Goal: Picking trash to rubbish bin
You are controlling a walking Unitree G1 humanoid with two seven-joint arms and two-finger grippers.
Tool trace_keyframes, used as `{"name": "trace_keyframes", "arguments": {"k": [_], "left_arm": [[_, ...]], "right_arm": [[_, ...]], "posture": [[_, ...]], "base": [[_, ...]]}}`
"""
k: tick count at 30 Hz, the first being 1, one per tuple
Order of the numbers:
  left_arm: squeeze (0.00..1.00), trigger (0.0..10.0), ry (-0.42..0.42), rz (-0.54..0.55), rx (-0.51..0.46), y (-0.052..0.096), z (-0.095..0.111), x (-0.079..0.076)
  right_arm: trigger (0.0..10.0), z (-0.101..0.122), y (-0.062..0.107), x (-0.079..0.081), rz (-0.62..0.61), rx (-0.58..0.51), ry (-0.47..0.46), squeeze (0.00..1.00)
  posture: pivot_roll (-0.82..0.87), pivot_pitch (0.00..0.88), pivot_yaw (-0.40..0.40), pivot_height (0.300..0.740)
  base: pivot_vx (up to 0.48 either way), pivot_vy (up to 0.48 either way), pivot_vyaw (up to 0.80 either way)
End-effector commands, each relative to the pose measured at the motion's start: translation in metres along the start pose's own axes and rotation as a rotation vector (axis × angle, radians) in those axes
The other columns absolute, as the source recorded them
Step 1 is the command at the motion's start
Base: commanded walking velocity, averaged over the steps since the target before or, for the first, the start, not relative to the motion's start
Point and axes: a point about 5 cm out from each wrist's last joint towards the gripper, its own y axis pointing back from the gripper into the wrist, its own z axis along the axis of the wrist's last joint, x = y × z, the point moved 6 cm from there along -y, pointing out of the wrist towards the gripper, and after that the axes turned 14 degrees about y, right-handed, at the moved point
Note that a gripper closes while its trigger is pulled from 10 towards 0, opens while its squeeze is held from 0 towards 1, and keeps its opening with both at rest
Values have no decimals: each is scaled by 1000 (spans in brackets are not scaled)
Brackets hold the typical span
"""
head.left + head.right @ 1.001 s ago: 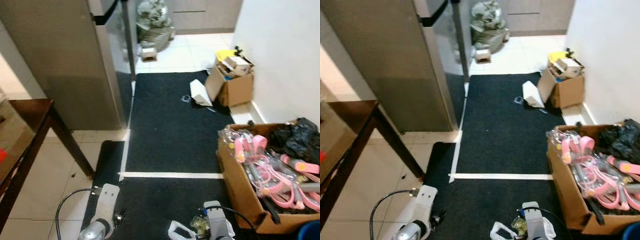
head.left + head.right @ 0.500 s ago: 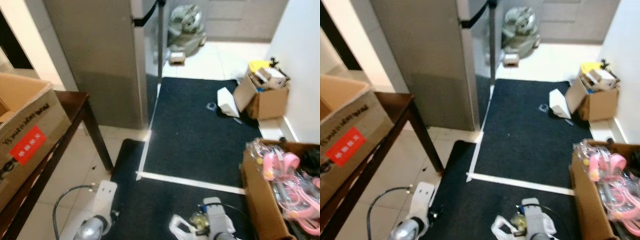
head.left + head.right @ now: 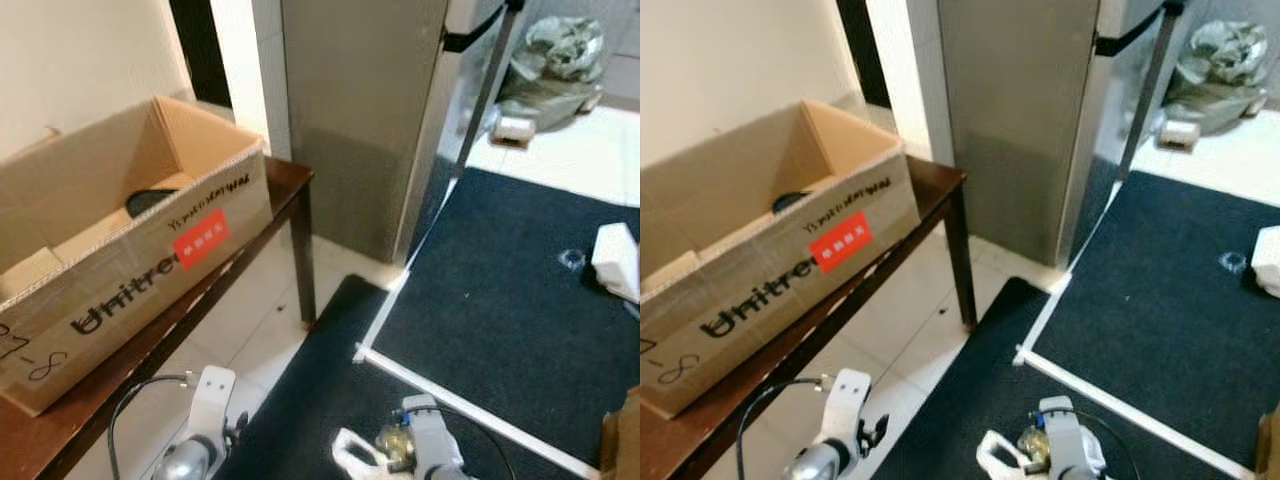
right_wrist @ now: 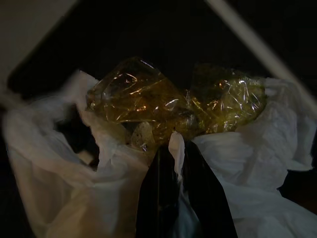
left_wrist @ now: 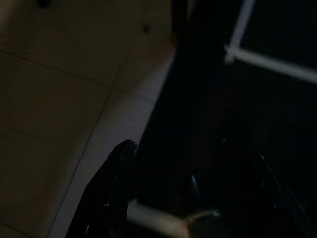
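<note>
item: right gripper point(image 4: 177, 148), low at the bottom edge of the head views, over the black mat point(image 3: 500, 300). jaws pressed together, pinching a fold of the white plastic bag point(image 4: 59, 198). bag carries crumpled clear-yellowish wrappers point(image 4: 168, 106), 2 lumps visible, touching each other, sitting in the bag's mouth. that's the trash; it hangs from your right gripper, well above the mat.

item: left gripper point(image 5: 178, 198), idle, beside the mat edge over pale tile floor point(image 3: 250, 320). wrist view v. dark, can't tell whether its jaws are spread or closed.

step in hand (judgement): carrying the bag toward a bin. no obvious rubbish bin in sight; nearest open container is the cardboard box point(image 3: 120, 230) on the dark wooden surface point(image 3: 285, 185) to your left. to do it well: keep the pinch firm, grip is on a thin fold only and wrappers sit loose at the opening, so they could spill if the bag tips. keep the bag upright, turn slowly, clear the surface's leg point(image 3: 305, 270) when approaching.

count:
- cardboard box on surface: 1, open top, red label, dark object inside
- grey-green filled sack point(image 3: 555, 65), far end by fridge point(image 3: 380, 120): 1
- small carton near sack: 1
- white packet point(image 3: 615, 260) on mat: 1
- white tape lines on mat: 2, meeting at a corner
- grippers: 2
</note>
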Motion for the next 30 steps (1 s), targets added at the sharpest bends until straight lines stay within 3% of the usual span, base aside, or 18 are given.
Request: {"name": "trace_keyframes", "arguments": {"k": [1,10,13,19,30], "left_arm": [[0,10000,2,12,45,5,-16,4],[0,10000,6,23,53,7,-20,6],[0,10000,31,42,52,7,-24,5],[0,10000,56,59,46,8,-28,2],[0,10000,69,89,34,13,-31,12]], "right_arm": [[10000,-3,0,8,18,8,-1,0],[10000,-2,0,7,35,3,63,0],[10000,1,0,2,39,0,96,0],[10000,8,-1,-5,46,-7,133,0],[10000,14,-2,1,62,-17,147,0]], "posture": [[-58,83,38,740],[-61,74,25,740],[-63,69,-29,740],[-51,73,-66,740],[-37,78,-68,740]], "base": [[0,0,800],[0,0,800],[0,0,800],[0,0,800],[0,0,800]]}}
